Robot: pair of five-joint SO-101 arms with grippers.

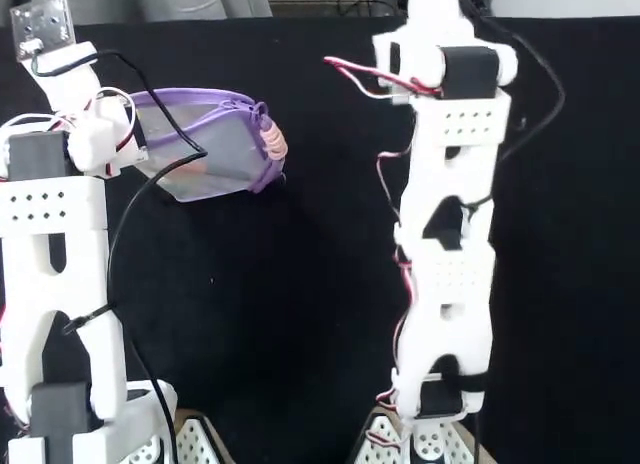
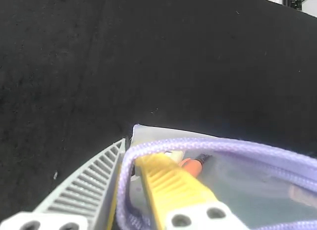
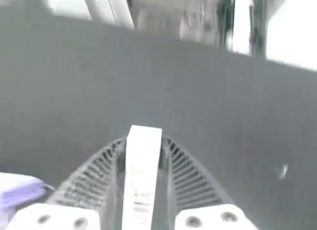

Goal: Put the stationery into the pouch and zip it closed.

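Pouch (image 1: 205,169) — clear-sided, edged with a purple zip band — is over the far left part of the black table (image 1: 300,314), its mouth gaping open upward. A pink coiled loop (image 1: 272,139) hangs at the end of the zip band nearest the table's centre. Whether the underside rests on the cloth or hangs just above it cannot be told.

In the left wrist view the left gripper (image 2: 132,153) is clamped on the purple rim: the yellow finger (image 2: 171,183) lies inside the mouth and the grey ribbed finger (image 2: 94,183) lies outside, with the band pinched between them. Just past the yellow fingertip, inside the clear wall, sits an orange item (image 2: 189,163) with a small white piece (image 2: 173,154) touching it.

The right arm (image 1: 450,184) stretches up the middle of the high view, well apart from the left arm (image 1: 55,234). In its wrist view the right gripper (image 3: 143,141) has both ribbed fingers pressed against a white bar (image 3: 141,175) that stands between them and pokes out past the tips. It is held over bare black cloth — a purple corner of the pouch shows off to one side, near but not touching.
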